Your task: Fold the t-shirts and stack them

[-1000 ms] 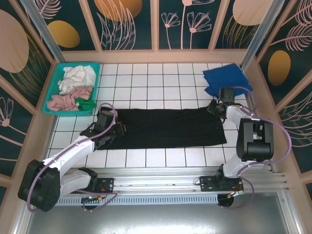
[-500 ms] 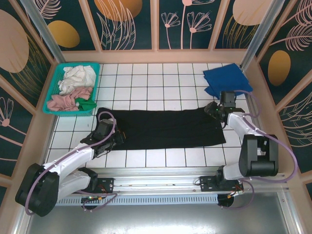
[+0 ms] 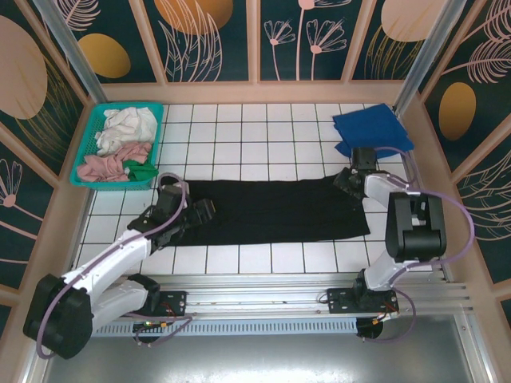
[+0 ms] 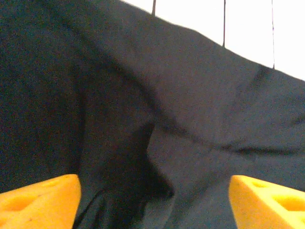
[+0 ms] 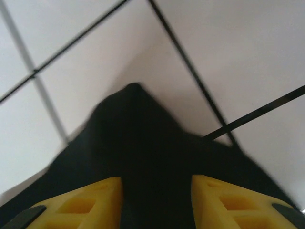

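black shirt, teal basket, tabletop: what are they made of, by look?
Black shirt: soft matte cloth, probably knit; it creases and drapes. Teal basket: likely plastic, open mesh walls. Tabletop: smooth white squares with dark grid lines; tile or printed sheet, unclear.

One tabletop (image 3: 263,144) carries two t-shirts, a black t-shirt (image 3: 271,211) and a royal-blue t-shirt (image 3: 371,128), and one teal mesh basket (image 3: 112,184) with three cloths, a white cloth (image 3: 128,124), a pink cloth (image 3: 104,166) and a green cloth (image 3: 144,170), alongside two end effectors, the left end effector (image 3: 200,211) and the right end effector (image 3: 345,177)
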